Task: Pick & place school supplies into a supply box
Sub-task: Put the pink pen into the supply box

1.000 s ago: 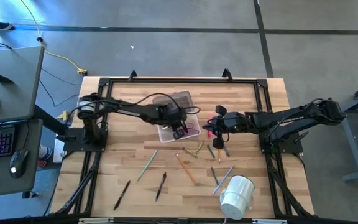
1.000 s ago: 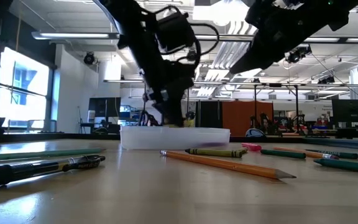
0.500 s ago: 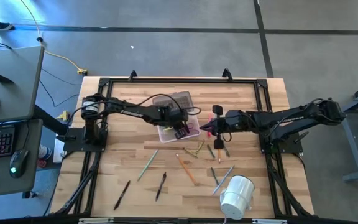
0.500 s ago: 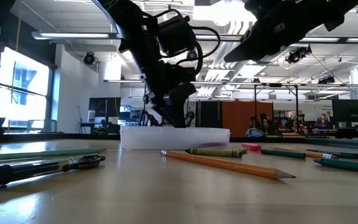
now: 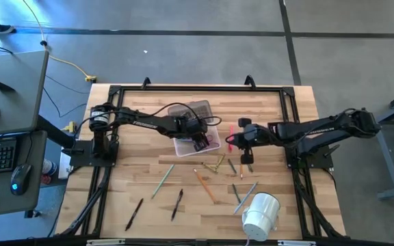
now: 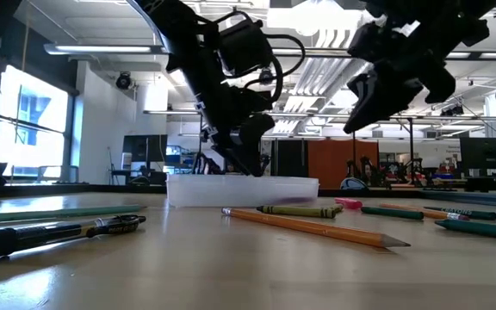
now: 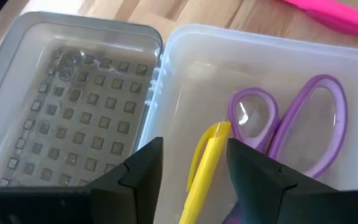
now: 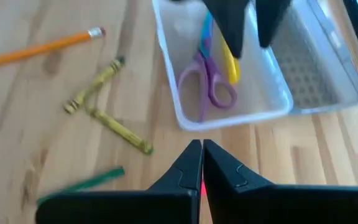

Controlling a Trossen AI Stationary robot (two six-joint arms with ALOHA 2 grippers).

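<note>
progress: early stage judged; few items are seen boxed, most supplies are left on the worktop (image 5: 135,171).
supply box (image 5: 198,140): set on the worktop, toward its back edge; clear plastic, rounded corners, hinged ribbed lid (image 7: 67,106) laid open flat beside the tray.
boxed so far: purple-handled scissors (image 7: 291,127), a yellow pen (image 7: 205,163) and a blue stick (image 8: 205,31) are seen inside the box.
left tool (image 5: 198,141): held just over the box, jaws spread, nothing gripped; the yellow pen lies in the box between the fingers (image 7: 138,171).
right tool (image 5: 245,145): held to the right of the box, above the worktop; fingers (image 8: 185,171) pressed together; the pink-red marker (image 5: 232,130) is not pinched.
left to do, near the box: yellow-green crayons (image 8: 95,84), an orange pencil (image 8: 39,46) and a green stick (image 8: 82,182) lie just in front of the box.
left to do, farther from the box: two black pens (image 5: 176,203), a grey-green pencil (image 5: 163,180) and grey sticks (image 5: 240,195) lie well in front of it.
not task item: white roll (image 5: 260,215), well in front of the box.
</note>
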